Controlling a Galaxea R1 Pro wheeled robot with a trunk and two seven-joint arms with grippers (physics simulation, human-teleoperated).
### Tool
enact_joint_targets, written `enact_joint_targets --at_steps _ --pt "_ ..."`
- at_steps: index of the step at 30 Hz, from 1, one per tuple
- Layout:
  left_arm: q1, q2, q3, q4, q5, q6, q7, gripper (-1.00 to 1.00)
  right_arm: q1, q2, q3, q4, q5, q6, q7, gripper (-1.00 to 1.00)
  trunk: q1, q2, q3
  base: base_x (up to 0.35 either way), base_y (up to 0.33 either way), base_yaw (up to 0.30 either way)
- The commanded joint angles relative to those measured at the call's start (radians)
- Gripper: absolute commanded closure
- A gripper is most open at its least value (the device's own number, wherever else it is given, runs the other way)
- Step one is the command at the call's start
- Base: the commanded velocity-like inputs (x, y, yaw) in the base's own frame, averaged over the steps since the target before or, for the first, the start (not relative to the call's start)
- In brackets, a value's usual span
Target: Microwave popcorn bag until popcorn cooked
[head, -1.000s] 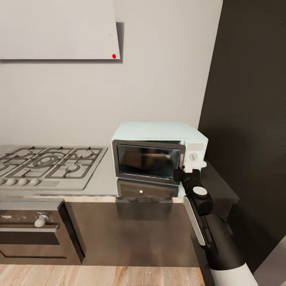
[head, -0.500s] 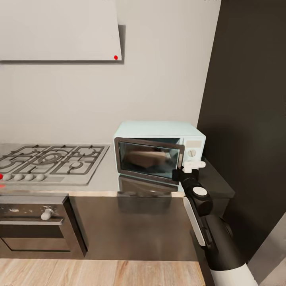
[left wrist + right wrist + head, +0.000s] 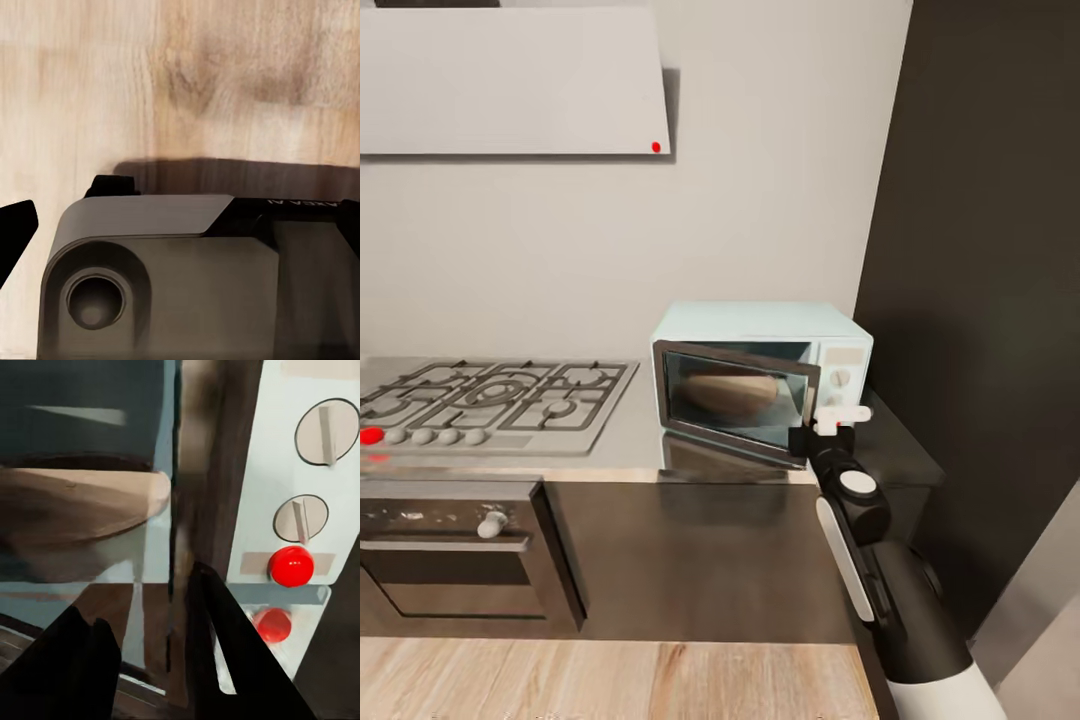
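A tan rounded shape lies in the microwave (image 3: 760, 375), door (image 3: 740, 400) ajar; my right pincer (image 3: 830, 428), fingers parted around its edge, holds nothing; opening wider, putting the bag in, closing and heating remain.

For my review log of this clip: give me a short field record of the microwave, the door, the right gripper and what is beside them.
microwave: on the counter, against the wall
door: ajar, swung partly out on its left hinge
inside: tan rounded shape behind the glass, identity unclear
right gripper: at the door's free edge, below the dials; fingers straddle that edge
controls: two dials, red button
gas hob: left of the microwave
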Motion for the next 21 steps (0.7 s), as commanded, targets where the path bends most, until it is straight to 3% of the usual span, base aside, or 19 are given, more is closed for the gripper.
enact_joint_targets --at_steps 1,21 --pt "0.0 -0.001 0.005 0.0 0.001 -0.003 -0.001 -1.0 -0.001 0.0 -0.03 -0.001 0.017 0.01 0.002 1.0 -0.001 -0.001 -0.001 -0.27 0.0 0.0" --pt "0.0 0.001 0.007 0.0 0.002 -0.003 -0.001 -1.0 0.0 0.0 -0.029 -0.001 0.017 0.01 0.003 1.0 -0.001 -0.001 -0.001 -0.072 0.0 0.0"
